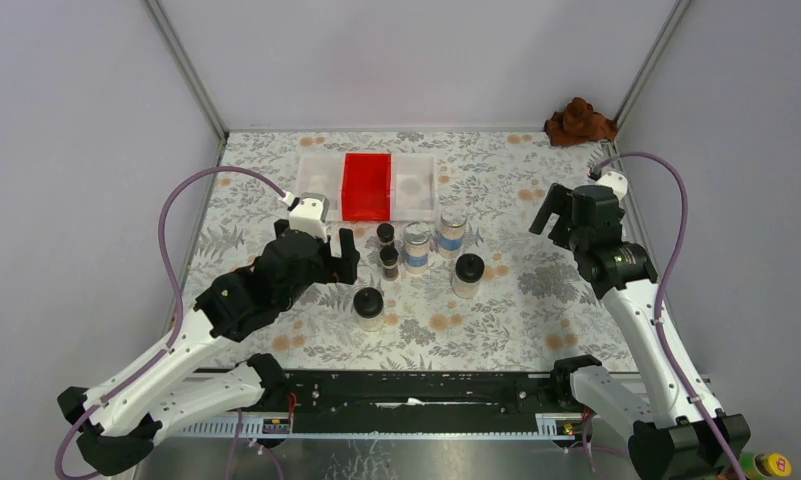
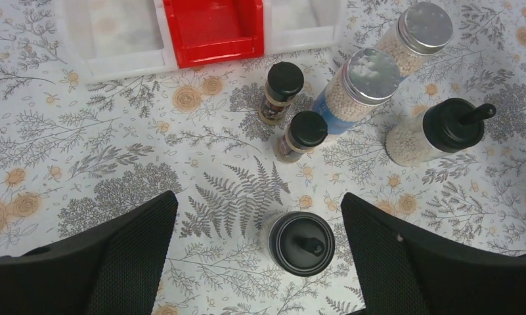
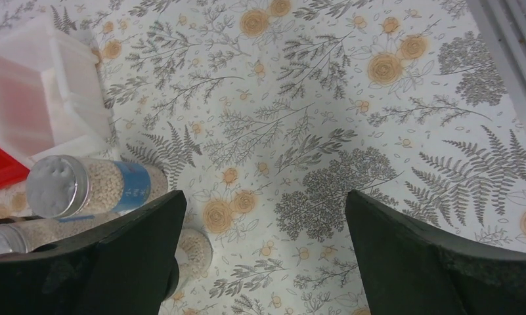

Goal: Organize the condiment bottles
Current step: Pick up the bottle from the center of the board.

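As things stand on the table: six small jars are upright on the flowered cloth (image 1: 536, 300), and none is in a bin.
Slim brown jars (image 2: 280, 92): two with black caps, one just behind the other, close in front of the red bin (image 2: 214, 29).
Silver-lidded jars (image 2: 365, 82): two with blue labels, side by side, just right of the slim pair.
Black-domed jars (image 2: 299, 243): two clear ones, apart from each other. One stands alone nearest the arms. The other is farther right, near the silver pair.
Bins: the red bin sits between two white bins (image 1: 316, 180) at the far side of the cloth. No jar shows inside any of them.
Left claw (image 2: 259, 200): jaws spread wide and holding nothing. It hovers over the lone black-domed jar without touching it.
Right claw (image 3: 263, 200): jaws spread wide and holding nothing, over bare cloth to the right of the group.
Done so far: nothing, by my reading. The jars are loosely clustered, not sorted away.
Left to do: likely all six jars. The lone black-domed jar looks like the first pick for the left claw.
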Action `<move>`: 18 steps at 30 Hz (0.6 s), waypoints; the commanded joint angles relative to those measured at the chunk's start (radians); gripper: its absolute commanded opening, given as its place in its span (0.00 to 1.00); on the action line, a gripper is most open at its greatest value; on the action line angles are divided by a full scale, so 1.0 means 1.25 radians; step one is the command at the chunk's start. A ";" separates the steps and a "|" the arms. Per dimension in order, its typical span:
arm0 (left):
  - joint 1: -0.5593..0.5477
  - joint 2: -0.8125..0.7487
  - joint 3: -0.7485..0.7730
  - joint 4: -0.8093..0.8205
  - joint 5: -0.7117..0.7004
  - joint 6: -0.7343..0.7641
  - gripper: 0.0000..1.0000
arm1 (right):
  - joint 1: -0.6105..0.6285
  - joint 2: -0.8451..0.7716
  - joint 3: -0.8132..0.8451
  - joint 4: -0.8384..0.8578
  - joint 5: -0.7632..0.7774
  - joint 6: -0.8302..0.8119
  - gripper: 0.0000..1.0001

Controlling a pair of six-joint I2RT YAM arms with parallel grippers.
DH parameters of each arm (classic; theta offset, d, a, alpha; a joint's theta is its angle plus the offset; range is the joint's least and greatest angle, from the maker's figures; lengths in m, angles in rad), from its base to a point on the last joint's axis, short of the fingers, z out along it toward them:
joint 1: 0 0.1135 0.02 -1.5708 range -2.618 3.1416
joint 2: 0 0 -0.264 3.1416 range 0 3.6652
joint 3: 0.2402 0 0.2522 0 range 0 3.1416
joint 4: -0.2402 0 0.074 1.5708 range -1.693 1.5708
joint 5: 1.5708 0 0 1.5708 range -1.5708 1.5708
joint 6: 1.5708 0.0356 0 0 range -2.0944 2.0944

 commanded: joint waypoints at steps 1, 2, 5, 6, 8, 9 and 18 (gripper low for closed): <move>0.003 -0.009 0.021 -0.027 0.014 0.010 0.99 | 0.005 -0.037 -0.026 0.038 -0.064 -0.011 1.00; 0.003 -0.009 0.017 -0.025 0.017 0.005 0.99 | 0.005 -0.043 -0.033 0.040 -0.084 -0.018 1.00; 0.003 -0.010 0.005 -0.016 0.029 -0.006 0.99 | 0.005 -0.076 -0.067 0.062 -0.170 -0.059 1.00; 0.003 -0.008 0.002 -0.013 0.036 -0.008 0.99 | 0.005 -0.091 -0.079 0.073 -0.208 -0.078 1.00; 0.004 -0.003 0.001 -0.011 0.048 -0.012 0.99 | 0.004 -0.132 -0.100 0.097 -0.284 -0.096 1.00; 0.004 -0.002 0.001 -0.011 0.055 -0.014 0.99 | 0.005 -0.141 -0.107 0.102 -0.310 -0.104 0.98; 0.003 -0.009 -0.021 -0.012 0.133 -0.031 0.99 | 0.007 -0.098 -0.069 0.018 -0.404 -0.139 0.93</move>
